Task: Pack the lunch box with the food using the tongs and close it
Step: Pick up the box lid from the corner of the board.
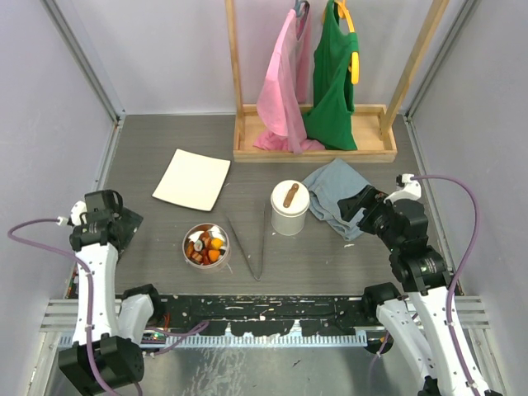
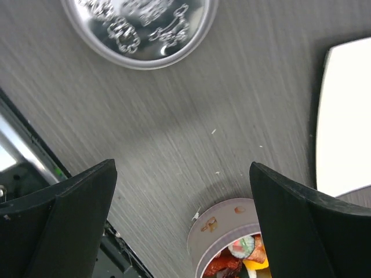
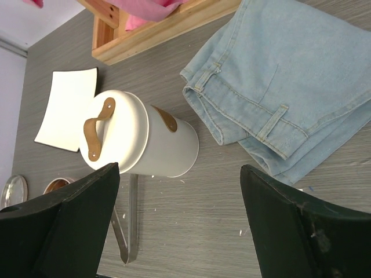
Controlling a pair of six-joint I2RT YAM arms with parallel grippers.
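Top view: the food [image 1: 208, 246] lies heaped in the round tin [image 1: 186, 245], and the plate [image 1: 191, 179] behind it is bare, so packing looks finished. The tongs [image 1: 242, 246] lie flat on the table just right of the tin, held by nothing. The left gripper [image 1: 124, 221] sits at the table's left edge and the right gripper [image 1: 356, 203] over the jeans [image 1: 334, 188], beside a white canister [image 1: 289, 213]. I judge that closing is the step in hand.

Left wrist: the jaws stand wide apart with the food tin showing between them. A shiny lid [image 2: 139, 26] lies flat ahead, well apart from the tin. The next move calls for 1 gripper to go to that lid, catch its thin rim, carry it over the tin and seat it level.

Right wrist: the jaws are spread wide and empty here too, with the canister lying ahead and the tongs below it.

The lid carries an embossed pattern and the tin wall small brown marks, but nothing on either can be read.
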